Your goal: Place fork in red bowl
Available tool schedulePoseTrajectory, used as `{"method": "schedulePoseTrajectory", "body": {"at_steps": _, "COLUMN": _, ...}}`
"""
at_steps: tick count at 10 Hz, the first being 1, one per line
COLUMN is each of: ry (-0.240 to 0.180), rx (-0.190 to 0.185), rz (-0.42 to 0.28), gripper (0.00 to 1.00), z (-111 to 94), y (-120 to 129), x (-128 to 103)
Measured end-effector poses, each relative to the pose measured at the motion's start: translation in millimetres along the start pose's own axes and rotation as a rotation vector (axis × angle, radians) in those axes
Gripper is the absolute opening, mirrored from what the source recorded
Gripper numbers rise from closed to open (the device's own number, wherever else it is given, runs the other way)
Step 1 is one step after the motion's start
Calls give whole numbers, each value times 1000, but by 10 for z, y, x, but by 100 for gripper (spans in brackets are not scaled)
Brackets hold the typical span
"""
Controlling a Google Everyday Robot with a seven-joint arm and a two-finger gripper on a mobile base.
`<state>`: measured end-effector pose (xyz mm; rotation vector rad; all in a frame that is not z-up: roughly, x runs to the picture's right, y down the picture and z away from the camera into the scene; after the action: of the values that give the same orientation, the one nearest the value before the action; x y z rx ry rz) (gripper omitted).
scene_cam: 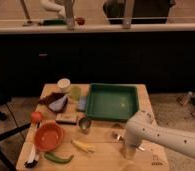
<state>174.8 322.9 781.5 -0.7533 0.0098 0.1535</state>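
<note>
The red bowl [48, 136] sits empty at the table's front left. My white arm reaches in from the right, and my gripper [125, 149] points down at the table's front right, well to the right of the bowl. A small thin pale shape [117, 135] by the gripper's left side may be the fork; I cannot tell whether it is held or lies on the table.
A green tray [112, 101] stands at the back right. A metal cup [84, 123] and a yellow banana-like piece [83, 146] lie between bowl and gripper, and a green pepper lies in front of the bowl. A tomato [36, 116], a white-handled utensil [32, 160], a white cup [64, 85] and a bag [55, 101] are at the left.
</note>
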Motion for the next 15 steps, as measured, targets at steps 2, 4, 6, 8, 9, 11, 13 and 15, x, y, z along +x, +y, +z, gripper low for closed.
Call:
{"method": "schedulePoseTrajectory", "body": {"at_steps": 2, "ry": -1, "rx": 0, "rz": -1, "gripper": 25, "z": -21, "y": -9, "x": -9}}
{"method": "schedulePoseTrajectory", "body": {"at_steps": 4, "ry": -4, "rx": 3, "rz": -2, "gripper": 6, "z": -78, "y": -40, "x": -30}}
{"method": "schedulePoseTrajectory", "body": {"at_steps": 6, "ry": 1, "rx": -9, "rz": -5, "gripper": 0, "z": -68, "y": 30, "x": -11}}
{"method": "schedulePoseTrajectory", "body": {"at_steps": 8, "ry": 1, "rx": -8, "rz": -7, "gripper": 0, "z": -56, "y": 17, "x": -9}}
{"method": "schedulePoseTrajectory", "body": {"at_steps": 9, "ry": -2, "rx": -10, "rz": -6, "gripper": 0, "z": -42, "y": 19, "x": -8}}
{"method": "schedulePoseTrajectory", "body": {"at_steps": 11, "ry": -1, "rx": -10, "rz": -9, "gripper": 0, "z": -68, "y": 15, "x": -13}}
{"method": "schedulePoseTrajectory", "body": {"at_steps": 13, "ry": -2, "rx": -9, "rz": -13, "gripper": 0, "z": -73, "y": 15, "x": -7}}
{"method": "schedulePoseTrajectory", "body": {"at_steps": 15, "ry": -11, "rx": -1, "rz": -23, "gripper": 0, "z": -82, "y": 2, "x": -15}}
